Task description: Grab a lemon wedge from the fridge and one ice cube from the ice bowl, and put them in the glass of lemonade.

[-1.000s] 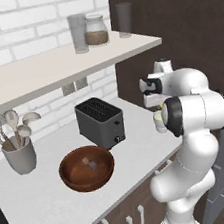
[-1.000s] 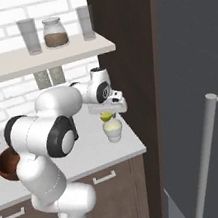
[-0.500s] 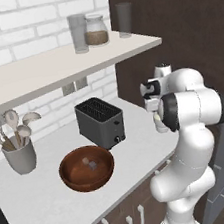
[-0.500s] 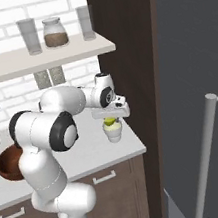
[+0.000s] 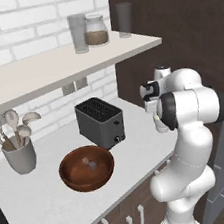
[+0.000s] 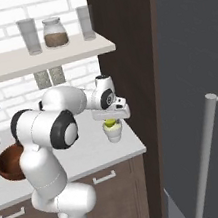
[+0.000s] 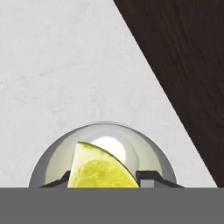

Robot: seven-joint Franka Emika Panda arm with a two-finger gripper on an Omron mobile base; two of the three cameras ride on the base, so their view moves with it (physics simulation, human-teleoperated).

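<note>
My gripper (image 6: 111, 120) hangs straight over the glass of lemonade (image 6: 114, 133) at the counter's right end, beside the dark wall panel. It is shut on the lemon wedge (image 6: 111, 123), which sits just at the cup's mouth. In the hand view the yellow-green lemon wedge (image 7: 103, 168) is pinched between the dark fingertips (image 7: 148, 177), with the round rim of the glass of lemonade (image 7: 50, 155) under it. The reddish-brown ice bowl (image 5: 68, 178) stands at the counter's front left with two pale ice cubes (image 5: 91, 163) in it. The grey fridge (image 6: 195, 40) rises at the right.
A black toaster (image 5: 100, 121) stands behind the bowl, and a grey utensil cup (image 5: 20, 157) with spoons sits further left. A shelf (image 5: 52, 67) above carries tall glasses and a lidded jar. The fridge's long bar handle (image 6: 206, 160) is near the base.
The hand has sunk a little with the wedge, bringing it down to the cup's mouth. The elbow has shifted slightly. Bowl and cup have not moved.
</note>
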